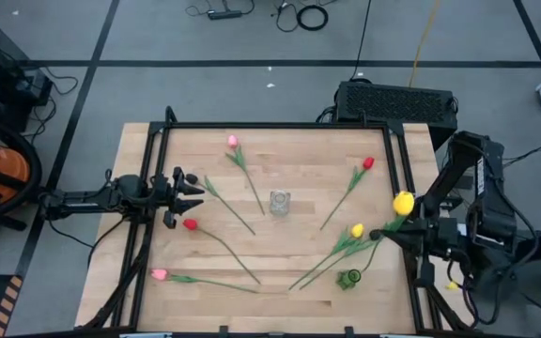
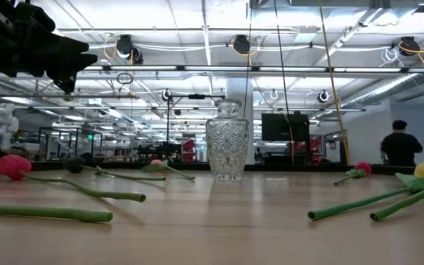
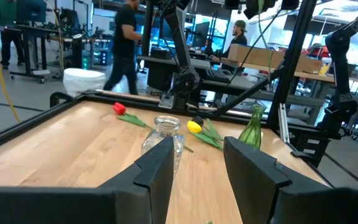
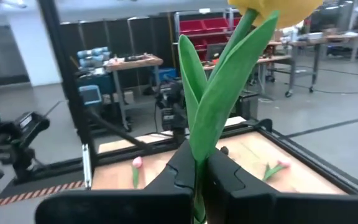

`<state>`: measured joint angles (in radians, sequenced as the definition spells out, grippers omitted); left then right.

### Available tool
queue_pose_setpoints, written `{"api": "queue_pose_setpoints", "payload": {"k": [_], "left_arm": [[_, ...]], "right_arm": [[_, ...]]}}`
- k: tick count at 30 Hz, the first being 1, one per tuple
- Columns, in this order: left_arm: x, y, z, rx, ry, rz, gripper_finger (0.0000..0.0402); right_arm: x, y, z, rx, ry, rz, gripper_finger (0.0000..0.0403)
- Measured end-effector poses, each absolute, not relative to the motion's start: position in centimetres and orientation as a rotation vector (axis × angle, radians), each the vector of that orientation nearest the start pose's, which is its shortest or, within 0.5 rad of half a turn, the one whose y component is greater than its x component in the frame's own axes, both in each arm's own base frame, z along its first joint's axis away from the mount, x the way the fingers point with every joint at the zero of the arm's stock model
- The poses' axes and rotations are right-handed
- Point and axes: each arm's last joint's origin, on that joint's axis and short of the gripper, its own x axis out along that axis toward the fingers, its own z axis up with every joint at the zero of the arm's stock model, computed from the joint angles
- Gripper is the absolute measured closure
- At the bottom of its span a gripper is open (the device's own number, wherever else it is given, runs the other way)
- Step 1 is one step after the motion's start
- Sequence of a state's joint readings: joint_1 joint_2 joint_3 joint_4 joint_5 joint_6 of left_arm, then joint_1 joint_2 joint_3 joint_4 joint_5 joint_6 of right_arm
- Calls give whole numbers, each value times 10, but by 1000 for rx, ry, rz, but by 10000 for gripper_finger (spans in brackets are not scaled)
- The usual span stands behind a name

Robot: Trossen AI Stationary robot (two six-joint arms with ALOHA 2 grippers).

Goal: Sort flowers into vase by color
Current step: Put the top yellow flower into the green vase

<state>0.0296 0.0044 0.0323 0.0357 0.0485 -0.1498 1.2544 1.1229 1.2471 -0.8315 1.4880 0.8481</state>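
A clear glass vase (image 1: pixel 280 203) is seen standing upright at the centre of the wooden counter (image 1: pixel 289 150), and no flower is held in it. The right claw (image 1: pixel 383 235) is found at the counter's 4 o'clock edge, closed on the green stem of a yellow tulip (image 1: pixel 403 203); in the right wrist view the stem and its leaves (image 4: pixel 219 99) are seen pinched between the two dark fingers (image 4: pixel 182 171), with the head lifted clear of the counter. The left claw (image 1: pixel 198 192) is held at the 9 o'clock side, its fingers (image 3: pixel 157 168) parted with nothing between them, pointed toward the vase.

The other flowers are spread flat around the vase: a pink tulip (image 1: pixel 232 142) at 11 o'clock, a red tulip (image 1: pixel 368 163) at 2 o'clock, a second yellow tulip (image 1: pixel 356 230) at 4 o'clock, a red tulip (image 1: pixel 189 224) at 8 o'clock, a pink tulip (image 1: pixel 159 274) at 7 o'clock, and a dark-headed one (image 1: pixel 193 177) just beside the left claw. A green vase (image 1: pixel 349 278) is seen near 5 o'clock.
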Motion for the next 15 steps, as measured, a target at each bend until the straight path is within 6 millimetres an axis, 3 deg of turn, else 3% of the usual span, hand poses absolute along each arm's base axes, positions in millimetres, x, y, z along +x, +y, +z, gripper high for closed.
{"api": "queue_pose_setpoints", "payload": {"k": [8, 15], "left_arm": [[96, 1, 178, -148, -62, -23, 254], [96, 1, 178, -147, -62, -23, 254]], "right_arm": [[81, 180, 338, 149, 5, -257, 402], [78, 180, 317, 187, 2, -249, 402]]}}
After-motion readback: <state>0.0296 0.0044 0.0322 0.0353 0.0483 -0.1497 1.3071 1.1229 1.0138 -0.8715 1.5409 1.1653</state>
